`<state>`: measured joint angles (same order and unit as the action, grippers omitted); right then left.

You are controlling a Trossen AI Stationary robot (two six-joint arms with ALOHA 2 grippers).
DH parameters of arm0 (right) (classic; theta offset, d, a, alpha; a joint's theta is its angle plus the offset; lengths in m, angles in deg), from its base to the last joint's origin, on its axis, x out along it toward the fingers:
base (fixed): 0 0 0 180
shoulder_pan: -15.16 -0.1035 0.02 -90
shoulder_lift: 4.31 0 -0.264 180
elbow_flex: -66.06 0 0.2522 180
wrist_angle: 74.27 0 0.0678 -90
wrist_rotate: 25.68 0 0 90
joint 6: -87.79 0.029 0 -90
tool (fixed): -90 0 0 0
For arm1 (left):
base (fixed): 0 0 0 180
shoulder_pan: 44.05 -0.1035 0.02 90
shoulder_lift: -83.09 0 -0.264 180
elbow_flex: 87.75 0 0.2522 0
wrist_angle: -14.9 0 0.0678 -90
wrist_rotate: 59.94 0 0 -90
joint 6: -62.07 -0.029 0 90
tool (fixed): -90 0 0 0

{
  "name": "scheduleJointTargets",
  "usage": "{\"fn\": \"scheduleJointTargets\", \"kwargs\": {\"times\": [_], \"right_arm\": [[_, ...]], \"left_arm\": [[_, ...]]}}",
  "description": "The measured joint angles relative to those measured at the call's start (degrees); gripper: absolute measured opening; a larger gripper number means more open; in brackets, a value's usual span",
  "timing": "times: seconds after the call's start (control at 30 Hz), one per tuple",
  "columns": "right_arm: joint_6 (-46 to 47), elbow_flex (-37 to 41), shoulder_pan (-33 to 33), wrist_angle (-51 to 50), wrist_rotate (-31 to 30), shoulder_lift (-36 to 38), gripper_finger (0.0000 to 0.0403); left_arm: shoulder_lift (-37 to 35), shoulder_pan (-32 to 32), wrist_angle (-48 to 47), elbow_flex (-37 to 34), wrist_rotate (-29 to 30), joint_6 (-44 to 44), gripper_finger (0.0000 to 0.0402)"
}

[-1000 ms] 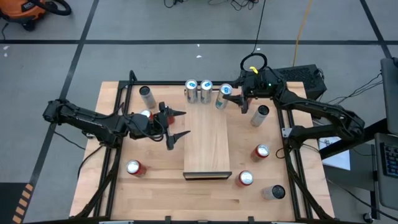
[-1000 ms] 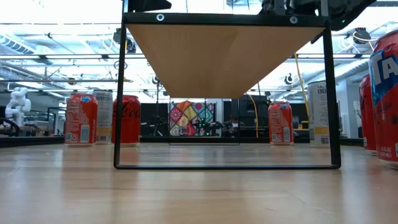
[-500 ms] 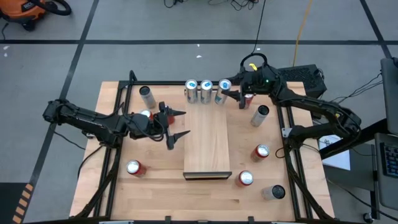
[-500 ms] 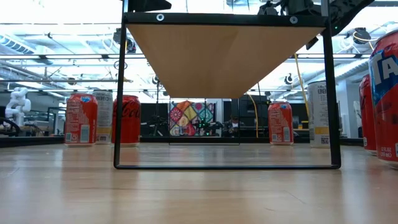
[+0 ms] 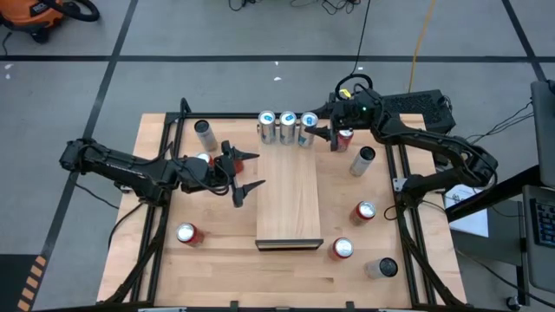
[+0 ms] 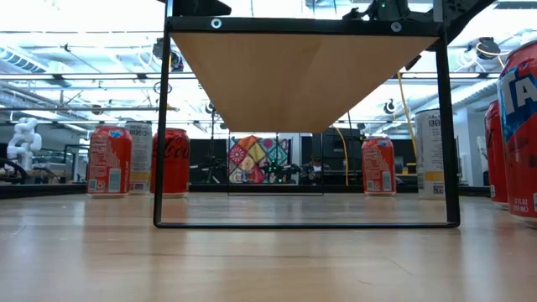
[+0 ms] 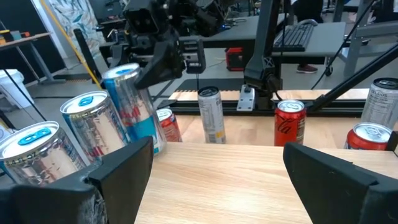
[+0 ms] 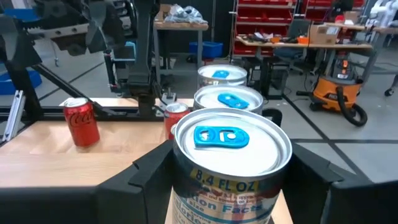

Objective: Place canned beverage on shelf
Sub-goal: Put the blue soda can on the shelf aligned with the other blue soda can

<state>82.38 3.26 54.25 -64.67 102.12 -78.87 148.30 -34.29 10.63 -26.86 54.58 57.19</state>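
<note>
The right claw [image 8: 227,180] grips a silver can [image 8: 230,165] between its 2 dark fingers [image 8: 149,177], one on each side of the can's body. The can stands upright, its lid with a blue pull tab facing up, and "8.4 FL OZ" printed under the rim. Just beyond it, 2 more silver cans [image 8: 227,102] with blue tabs stand in a row. A red cola can [image 8: 82,122] stands on the pale wood desk [image 8: 37,155], and another red can [image 8: 176,118] stands near the row. An orange shop vacuum [image 8: 339,93] sits on the floor behind.
</note>
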Motion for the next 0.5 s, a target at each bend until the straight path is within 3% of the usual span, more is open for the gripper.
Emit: {"fn": "scheduleJointTargets", "kwargs": {"times": [0.5], "right_arm": [[-3.0, 0.0, 0.3, 0.2, -0.2, -0.4, 0.0221]], "left_arm": [[0.0, 0.0, -1.0, 0.0, 0.0, 0.1, 0.0360]]}}
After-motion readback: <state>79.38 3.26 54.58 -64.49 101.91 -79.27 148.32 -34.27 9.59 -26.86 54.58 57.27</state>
